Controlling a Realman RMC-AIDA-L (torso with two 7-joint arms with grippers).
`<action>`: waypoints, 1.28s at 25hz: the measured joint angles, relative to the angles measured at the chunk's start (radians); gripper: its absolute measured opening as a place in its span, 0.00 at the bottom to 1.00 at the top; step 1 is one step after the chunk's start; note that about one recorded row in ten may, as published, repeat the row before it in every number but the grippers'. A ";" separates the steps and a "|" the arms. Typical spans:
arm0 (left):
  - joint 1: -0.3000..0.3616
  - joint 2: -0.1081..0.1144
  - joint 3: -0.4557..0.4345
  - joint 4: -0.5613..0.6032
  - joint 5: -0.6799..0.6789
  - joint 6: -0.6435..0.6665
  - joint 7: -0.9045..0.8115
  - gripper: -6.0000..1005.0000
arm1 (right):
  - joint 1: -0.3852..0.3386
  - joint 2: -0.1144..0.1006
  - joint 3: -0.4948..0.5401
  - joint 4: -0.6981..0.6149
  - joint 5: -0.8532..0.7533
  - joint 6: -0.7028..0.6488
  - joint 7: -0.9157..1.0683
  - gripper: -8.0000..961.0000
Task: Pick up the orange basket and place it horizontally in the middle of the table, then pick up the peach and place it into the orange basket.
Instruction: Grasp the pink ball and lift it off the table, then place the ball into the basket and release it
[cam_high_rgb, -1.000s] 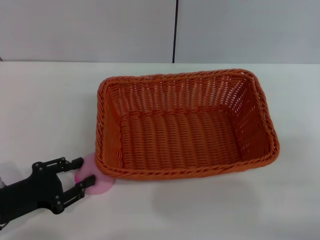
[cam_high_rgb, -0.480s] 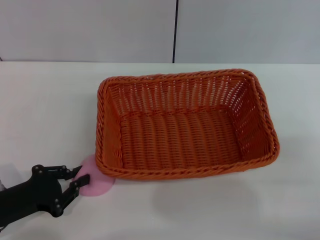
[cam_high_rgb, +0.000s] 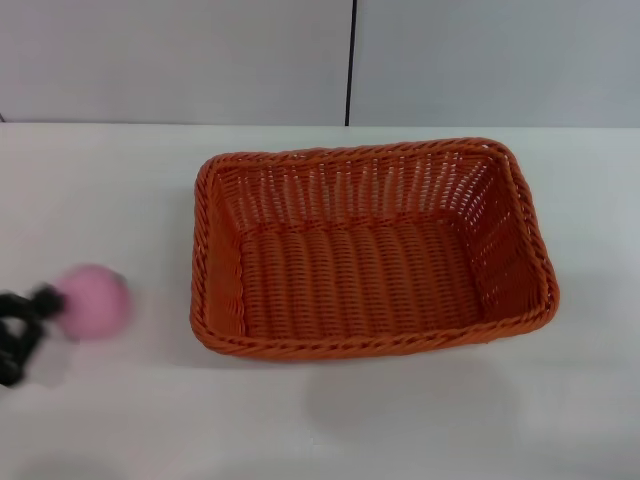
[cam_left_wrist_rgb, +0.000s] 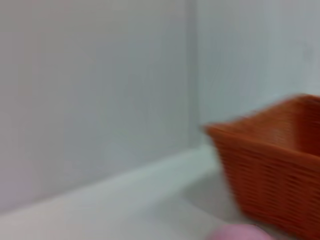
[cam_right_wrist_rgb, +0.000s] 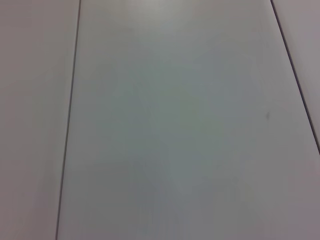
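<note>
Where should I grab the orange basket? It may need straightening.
Pinch the braided rim of the orange basket at its short left wall from above, one finger inside, one outside: it sits upright, open-topped, walls flared. The left gripper, holding the peach, is nearest.

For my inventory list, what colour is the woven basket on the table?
Bright orange all over; the orange basket shows best in the head view.

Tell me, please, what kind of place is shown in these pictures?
Probably a robot test or lab bench, not a home: a plain white table before bare grey wall panels, holding only the orange basket and the peach at the left gripper.
</note>
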 joint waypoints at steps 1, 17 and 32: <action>0.003 -0.001 -0.078 -0.007 -0.003 -0.023 0.000 0.08 | 0.000 0.000 0.000 0.000 0.000 0.000 0.000 0.49; -0.139 -0.010 -0.210 0.029 -0.035 -0.400 -0.090 0.04 | 0.006 0.001 0.000 0.003 -0.001 -0.001 0.000 0.49; -0.386 -0.021 0.024 0.261 -0.035 -0.415 -0.114 0.04 | 0.019 0.003 -0.003 0.010 -0.004 0.000 0.000 0.49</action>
